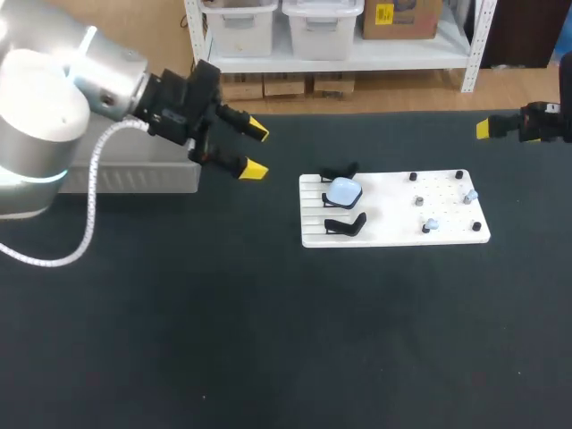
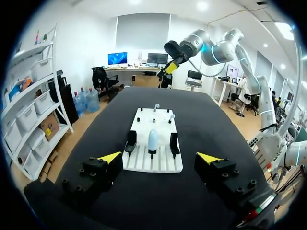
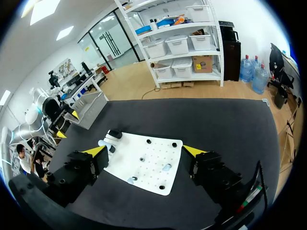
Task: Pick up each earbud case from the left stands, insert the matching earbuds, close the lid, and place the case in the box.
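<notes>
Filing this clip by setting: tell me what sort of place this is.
Probably a robotics lab bench: black table, white fixture board holding a pale blue earbud case, left tool open above.

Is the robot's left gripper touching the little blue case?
Apart. In the head view, bare black table lies between the left gripper and the blue case sitting on the white board.

Black table (image 1: 268,340). White board (image 1: 384,214) flat on it, at 2 o'clock from table centre, long side running 9 to 3. Grey box (image 1: 152,174) at 10 o'clock, near far edge, well apart from board.
</notes>
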Robot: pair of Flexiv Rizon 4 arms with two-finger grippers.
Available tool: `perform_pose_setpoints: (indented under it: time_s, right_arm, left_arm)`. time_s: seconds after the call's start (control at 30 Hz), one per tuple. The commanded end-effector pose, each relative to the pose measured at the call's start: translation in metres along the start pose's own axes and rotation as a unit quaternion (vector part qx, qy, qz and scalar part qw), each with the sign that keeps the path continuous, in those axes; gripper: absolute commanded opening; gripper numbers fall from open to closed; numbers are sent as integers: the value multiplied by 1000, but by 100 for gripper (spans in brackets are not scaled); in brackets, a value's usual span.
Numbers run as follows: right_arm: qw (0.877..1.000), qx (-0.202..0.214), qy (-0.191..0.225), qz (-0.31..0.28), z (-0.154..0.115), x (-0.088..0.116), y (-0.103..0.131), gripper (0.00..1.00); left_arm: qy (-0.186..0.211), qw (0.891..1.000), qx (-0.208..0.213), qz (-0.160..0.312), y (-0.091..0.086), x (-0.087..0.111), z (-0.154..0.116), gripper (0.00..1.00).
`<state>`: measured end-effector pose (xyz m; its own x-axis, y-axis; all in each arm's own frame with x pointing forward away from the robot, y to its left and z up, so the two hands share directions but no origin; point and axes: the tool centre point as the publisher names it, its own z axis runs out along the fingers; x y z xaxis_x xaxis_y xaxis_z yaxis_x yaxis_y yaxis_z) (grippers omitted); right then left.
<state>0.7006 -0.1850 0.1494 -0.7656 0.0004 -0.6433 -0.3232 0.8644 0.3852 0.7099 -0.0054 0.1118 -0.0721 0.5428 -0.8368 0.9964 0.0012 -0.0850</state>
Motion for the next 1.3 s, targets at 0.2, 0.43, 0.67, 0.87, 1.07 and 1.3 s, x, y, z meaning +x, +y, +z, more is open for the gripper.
perform_pose_setpoints:
  time_s: [0.2,0.43,0.67,0.87,1.07,1.3]
  right_arm:
    - [1000,0,0,0,0,0,0,100]
    - [1000,0,0,0,0,0,0,100]
    - [1000,0,0,0,0,0,0,100]
    - [1000,0,0,0,0,0,0,100]
    - [1000,0,0,0,0,0,0,100]
    - [1000,0,0,0,0,0,0,100]
  left_arm:
    - [-26,999,-12,18,-12,10,38,100]
    - [-70,997,-24,11,-16,20,58,100]
    - [-73,997,-22,15,-9,24,68,100]
    - [-81,996,-2,26,1,23,75,98]
    - [-83,996,27,24,8,21,86,94]
    - [-77,996,44,13,18,21,98,75]
